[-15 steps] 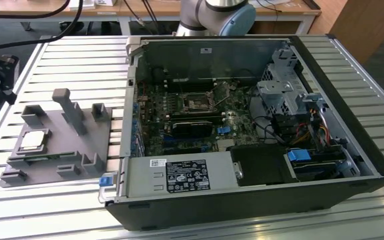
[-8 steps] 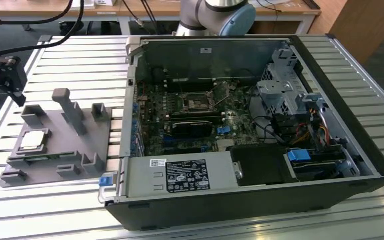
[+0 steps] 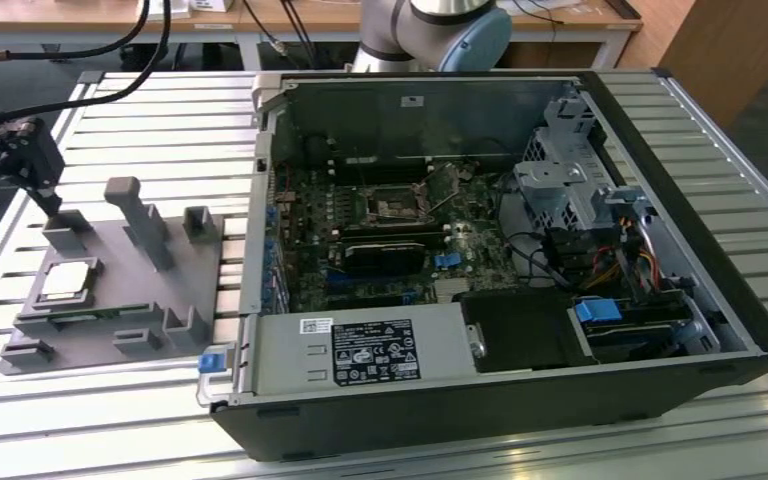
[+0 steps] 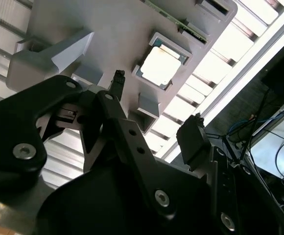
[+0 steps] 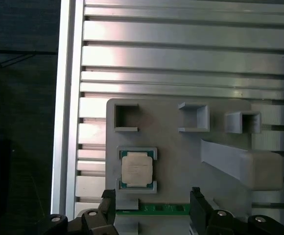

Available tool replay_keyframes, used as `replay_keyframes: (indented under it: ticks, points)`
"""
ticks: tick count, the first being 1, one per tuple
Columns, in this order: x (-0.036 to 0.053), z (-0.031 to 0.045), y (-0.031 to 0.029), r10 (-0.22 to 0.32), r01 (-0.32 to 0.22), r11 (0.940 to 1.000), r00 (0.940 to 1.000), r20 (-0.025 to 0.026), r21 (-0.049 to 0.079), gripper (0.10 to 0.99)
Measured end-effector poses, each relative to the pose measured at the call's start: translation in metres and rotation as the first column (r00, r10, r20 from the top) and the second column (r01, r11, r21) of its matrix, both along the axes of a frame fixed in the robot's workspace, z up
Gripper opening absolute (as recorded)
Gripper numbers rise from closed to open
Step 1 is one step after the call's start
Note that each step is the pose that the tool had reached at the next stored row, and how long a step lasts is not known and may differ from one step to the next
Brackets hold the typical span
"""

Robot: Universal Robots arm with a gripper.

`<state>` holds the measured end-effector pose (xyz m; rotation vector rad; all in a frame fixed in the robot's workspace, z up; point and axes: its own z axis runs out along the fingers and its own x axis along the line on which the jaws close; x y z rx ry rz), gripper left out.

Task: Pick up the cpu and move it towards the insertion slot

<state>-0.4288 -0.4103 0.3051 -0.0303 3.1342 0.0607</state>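
Note:
The cpu (image 3: pixel 67 282) is a small square chip with a silvery top. It lies flat in a shallow pocket of the grey holder plate (image 3: pixel 117 300), at the exterior view's left. In both wrist views the cpu (image 5: pixel 136 169) (image 4: pixel 160 64) sits in its frame with nothing touching it. My gripper (image 3: pixel 48 205) hangs above the plate's far corner, apart from the chip. Its black fingers (image 5: pixel 196 196) stand open, and nothing lies between the tips of the gripper (image 5: pixel 152 197) (image 4: pixel 156 105). The insertion slot (image 3: pixel 398 207) is the square socket on the board inside the open computer case.
A green memory strip (image 5: pixel 164 209) lies in the plate beside the cpu. Grey posts (image 3: pixel 137 220) rise from the plate. The open computer case (image 3: pixel 491 260), with tall walls, drive cages and cables, fills the slatted aluminium table (image 3: pixel 77 410). The table edge (image 5: pixel 66 122) runs close by.

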Motion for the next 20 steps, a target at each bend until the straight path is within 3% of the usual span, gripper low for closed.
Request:
replay_keyframes:
  ticks: [20]
  points:
    - [-0.0001,-0.0081,-0.0003,0.000,0.000,1.0000,1.0000,0.0000,0.000,0.706]
